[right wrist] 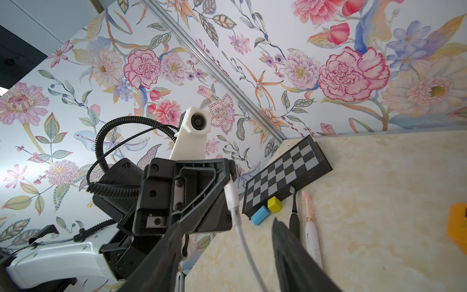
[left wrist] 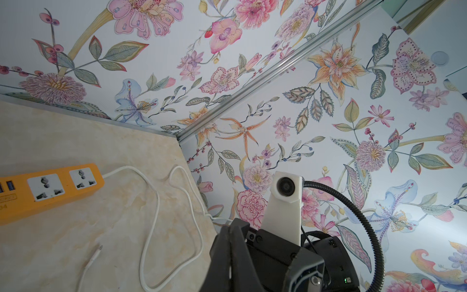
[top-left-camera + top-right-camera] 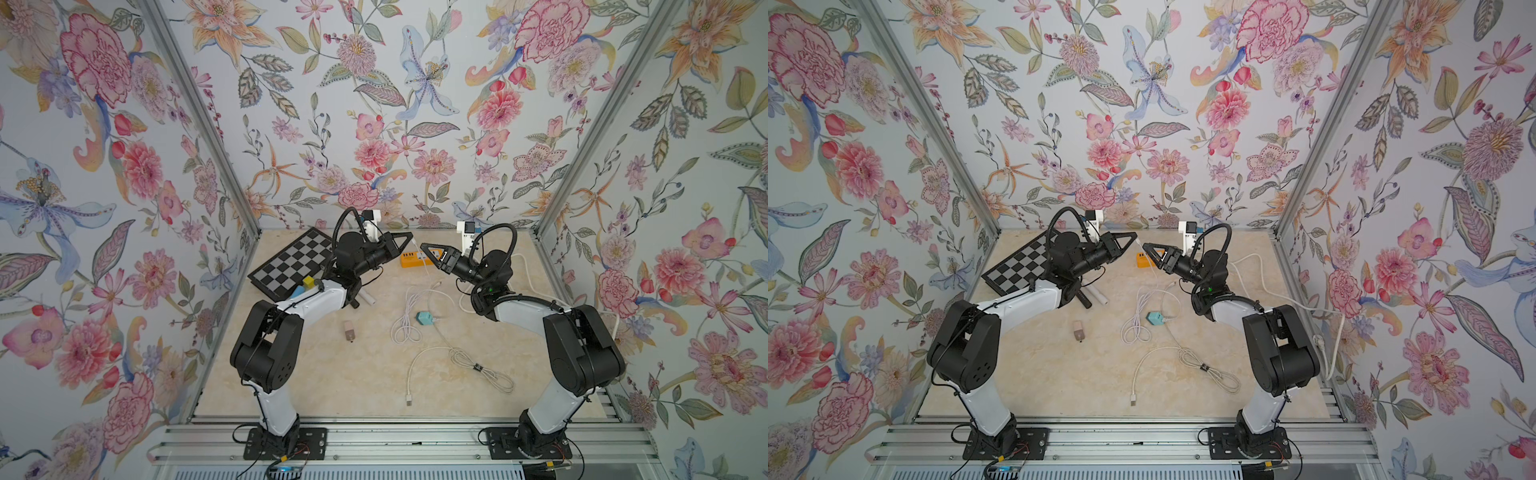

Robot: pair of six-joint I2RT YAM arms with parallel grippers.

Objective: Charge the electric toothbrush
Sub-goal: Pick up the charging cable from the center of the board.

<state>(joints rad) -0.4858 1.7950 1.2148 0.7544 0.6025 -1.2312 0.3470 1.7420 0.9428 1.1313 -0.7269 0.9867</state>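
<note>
**Inspector:** State of each pincer?

**Assessor:** The left pincer (image 3: 409, 237) is shut tight on the plug end of the white cable (image 1: 233, 202), which hangs from its tip above the surface (image 1: 379, 189). The right pincer (image 3: 428, 249) faces it with jaws parted, gripping nothing.

**Inspector:** Location of the electric toothbrush?

**Assessor:** The white-and-pink electric toothbrush (image 1: 312, 235) lies flat on the surface, just beside a black toothbrush (image 1: 294, 220). Both are by the chessboard (image 1: 285, 174).

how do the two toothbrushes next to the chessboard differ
The black toothbrush has a black neck; the white toothbrush has a pink neck and head. The black toothbrush lies nearer the chessboard, the white toothbrush farther out. Both lie flat on the table, side by side, heads the same way.
</note>
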